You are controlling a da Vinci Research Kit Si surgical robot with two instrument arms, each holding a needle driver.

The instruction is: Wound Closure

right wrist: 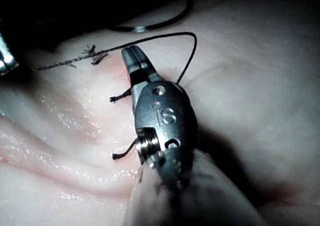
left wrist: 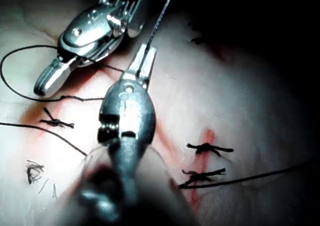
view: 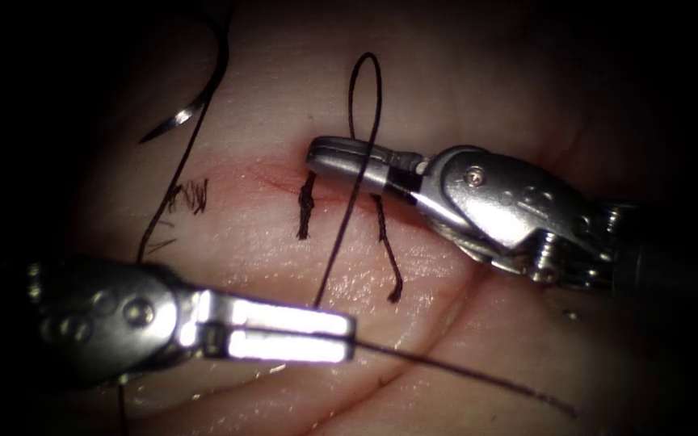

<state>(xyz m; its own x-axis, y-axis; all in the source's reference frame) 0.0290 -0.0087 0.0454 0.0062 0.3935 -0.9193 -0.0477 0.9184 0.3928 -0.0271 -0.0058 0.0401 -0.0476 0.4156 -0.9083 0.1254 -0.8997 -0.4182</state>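
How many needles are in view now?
1. The needle lies loose on the tissue, above the cut's left end; left tool grips thread; thread loops around right tool.

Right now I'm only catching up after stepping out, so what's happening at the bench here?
The left tool, jaws shut, holds the thread low over the tissue. The right tool lies over the cut with a loop of that thread draped across its jaws, which look shut on nothing. The needle lies free on the tissue at the upper left, not in it. Tied stitches cross the cut.
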